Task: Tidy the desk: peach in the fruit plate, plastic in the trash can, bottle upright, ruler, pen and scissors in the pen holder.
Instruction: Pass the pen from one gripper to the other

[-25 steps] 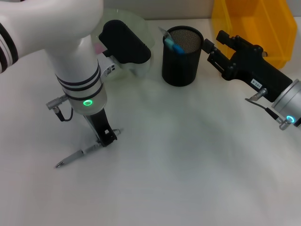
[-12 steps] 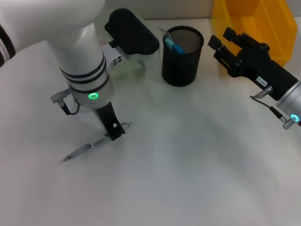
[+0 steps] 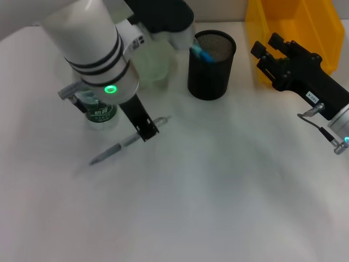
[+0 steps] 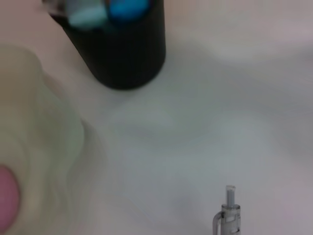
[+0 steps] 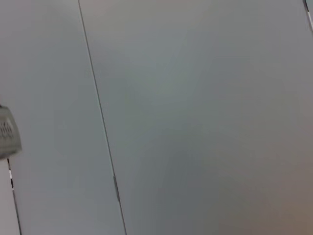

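Left claw (image 3: 146,131) clamped on pen (image 3: 124,143), apparently clear of the bench, for carrying to pen holder (image 3: 211,65); right claw (image 3: 267,52) parked apart near yellow bin (image 3: 305,27).

A plain grey surface (image 5: 195,117) crossed by a thin dark seam (image 5: 100,117) — possibly a wall panel.
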Robot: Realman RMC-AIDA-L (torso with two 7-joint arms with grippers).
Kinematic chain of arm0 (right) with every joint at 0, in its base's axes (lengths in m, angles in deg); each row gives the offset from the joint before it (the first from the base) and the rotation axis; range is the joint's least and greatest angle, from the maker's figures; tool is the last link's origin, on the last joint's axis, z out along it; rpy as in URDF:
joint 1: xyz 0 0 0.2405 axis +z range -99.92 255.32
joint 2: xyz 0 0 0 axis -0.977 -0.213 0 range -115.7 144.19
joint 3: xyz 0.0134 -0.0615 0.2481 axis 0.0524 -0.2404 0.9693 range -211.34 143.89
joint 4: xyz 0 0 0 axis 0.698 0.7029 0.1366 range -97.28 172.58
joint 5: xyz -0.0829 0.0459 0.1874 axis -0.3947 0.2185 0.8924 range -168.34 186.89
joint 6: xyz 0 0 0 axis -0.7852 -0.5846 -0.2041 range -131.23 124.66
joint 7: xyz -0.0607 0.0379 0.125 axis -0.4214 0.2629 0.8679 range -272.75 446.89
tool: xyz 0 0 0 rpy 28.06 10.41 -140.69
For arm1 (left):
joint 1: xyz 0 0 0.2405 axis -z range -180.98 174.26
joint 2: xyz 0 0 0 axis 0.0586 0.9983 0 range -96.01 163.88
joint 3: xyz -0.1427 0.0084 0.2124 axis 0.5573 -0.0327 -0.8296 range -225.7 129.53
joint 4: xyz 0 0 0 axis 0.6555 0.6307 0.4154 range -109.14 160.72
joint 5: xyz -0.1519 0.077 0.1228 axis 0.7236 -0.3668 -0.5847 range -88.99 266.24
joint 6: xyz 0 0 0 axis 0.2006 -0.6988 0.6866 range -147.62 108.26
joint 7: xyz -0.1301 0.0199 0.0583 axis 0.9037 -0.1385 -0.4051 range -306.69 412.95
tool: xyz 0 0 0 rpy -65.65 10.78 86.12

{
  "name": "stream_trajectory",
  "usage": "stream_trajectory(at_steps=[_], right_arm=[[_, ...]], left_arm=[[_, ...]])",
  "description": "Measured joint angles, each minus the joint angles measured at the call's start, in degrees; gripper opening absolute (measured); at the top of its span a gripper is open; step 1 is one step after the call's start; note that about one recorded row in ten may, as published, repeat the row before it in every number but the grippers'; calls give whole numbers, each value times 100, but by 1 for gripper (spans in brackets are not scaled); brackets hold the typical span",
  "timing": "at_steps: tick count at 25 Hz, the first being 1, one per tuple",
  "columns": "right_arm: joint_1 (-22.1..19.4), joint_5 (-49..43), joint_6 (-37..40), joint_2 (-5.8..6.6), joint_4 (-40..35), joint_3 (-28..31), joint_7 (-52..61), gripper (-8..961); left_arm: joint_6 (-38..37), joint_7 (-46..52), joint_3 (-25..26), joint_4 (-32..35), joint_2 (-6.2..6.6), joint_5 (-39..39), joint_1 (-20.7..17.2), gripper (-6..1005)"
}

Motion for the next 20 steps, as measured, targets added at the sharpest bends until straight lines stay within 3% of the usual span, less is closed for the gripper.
stream_trajectory(at_steps=[9, 12, 20], right_arm=[[-165, 54, 71, 0, 127, 96, 3, 483], [-226, 56, 71, 0, 176, 154, -3, 483], [-270, 61, 71, 0, 300, 171, -17, 483]], left_arm=[[129, -133, 323, 575, 11, 6, -229, 181], [216, -236, 692, 1195, 6, 92, -472, 182], [560, -674, 1277, 1895, 16, 907, -930, 182]])
